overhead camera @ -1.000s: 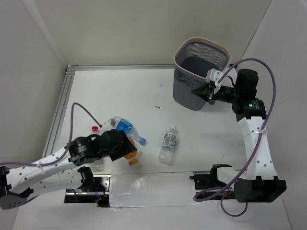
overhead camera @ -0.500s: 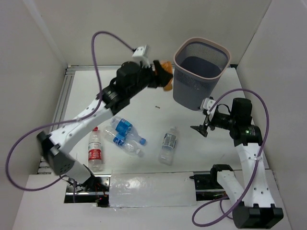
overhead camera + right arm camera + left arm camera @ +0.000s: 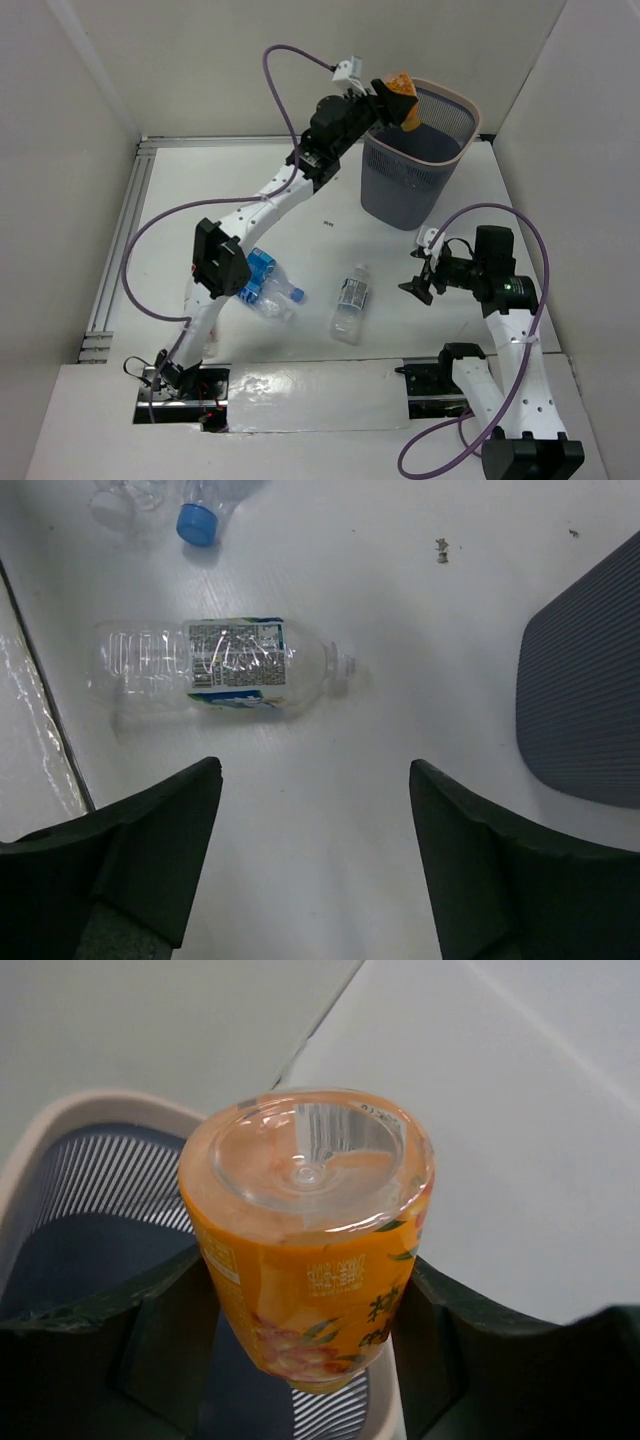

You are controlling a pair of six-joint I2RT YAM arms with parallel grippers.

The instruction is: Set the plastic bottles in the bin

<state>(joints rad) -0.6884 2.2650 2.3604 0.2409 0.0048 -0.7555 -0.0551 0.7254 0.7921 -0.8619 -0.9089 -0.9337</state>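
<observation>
Jaws, left gripper (image 3: 392, 100): closed on the orange bottle (image 3: 405, 95). Jaws, right gripper (image 3: 420, 268): spread wide, nothing between them.

Top view. Left arm reaches far across the table (image 3: 250, 190), carrying the orange bottle high, at the left side of the bin's rim. The bin (image 3: 400, 195) stands near the far right corner. Right gripper hangs low beside the bin's near side, apart from it. One clear bottle (image 3: 350, 303) lies on its side near the middle of the near edge. A tangle of clear bottles, one with a blue cap (image 3: 262, 280), lies toward the near left, partly under the left arm.

Left wrist view. Orange bottle sits between both fingers, base toward the camera, tilted. Pale rim (image 3: 60, 1125) and dark mesh hollow show to the left and below. Bottle looks to be over the rim's edge rather than over the middle of the mouth.

Right wrist view. Open fingers frame bare table. Clear bottle (image 3: 225, 665) lies ahead, neck toward the bin wall (image 3: 585, 700); a blue cap (image 3: 197, 523) shows at the top edge.

Step in hand, as I judge it: the drop. Best to carry the orange bottle further in over the mouth, clear of the rim, before letting go. A light bottle could glance off the rim and roll away.
</observation>
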